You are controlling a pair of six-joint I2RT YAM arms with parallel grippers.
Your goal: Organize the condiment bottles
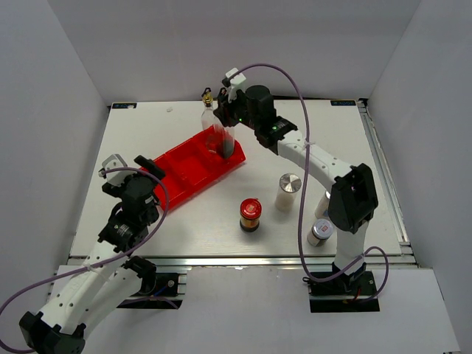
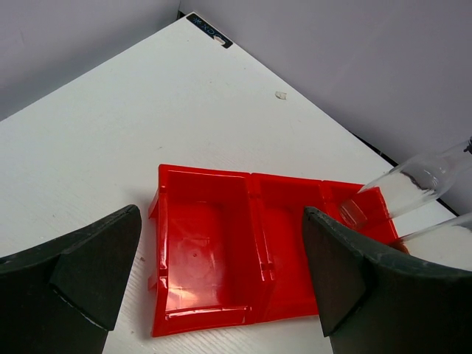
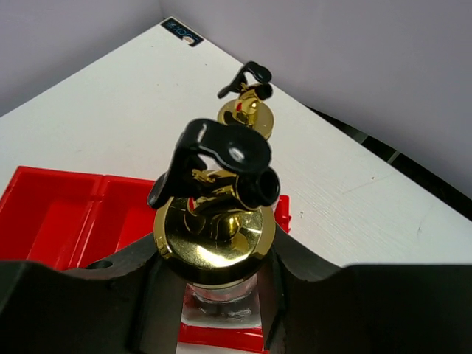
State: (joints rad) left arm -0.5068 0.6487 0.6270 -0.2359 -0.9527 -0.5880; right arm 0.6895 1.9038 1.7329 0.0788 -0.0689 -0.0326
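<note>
Two tall clear glass bottles with gold pourers are at the far right end of the red tray [image 1: 184, 169]. My right gripper [image 1: 228, 110] is shut on the neck of one bottle [image 1: 226, 140], just under its gold pourer [image 3: 214, 228], upright over the tray's end compartment. The second bottle [image 1: 209, 119] stands just behind it, and its pourer shows in the right wrist view [image 3: 247, 114]. The red-lidded dark jar [image 1: 250, 214] and a white shaker [image 1: 288, 192] stand on the table. My left gripper [image 1: 145, 175] is open and empty at the tray's left end [image 2: 214, 251].
A second shaker [image 1: 319, 232] stands beside the right arm's base, and a third [image 1: 322, 203] is partly hidden behind that arm. The tray's left and middle compartments hold nothing. Grey walls close in the table on three sides.
</note>
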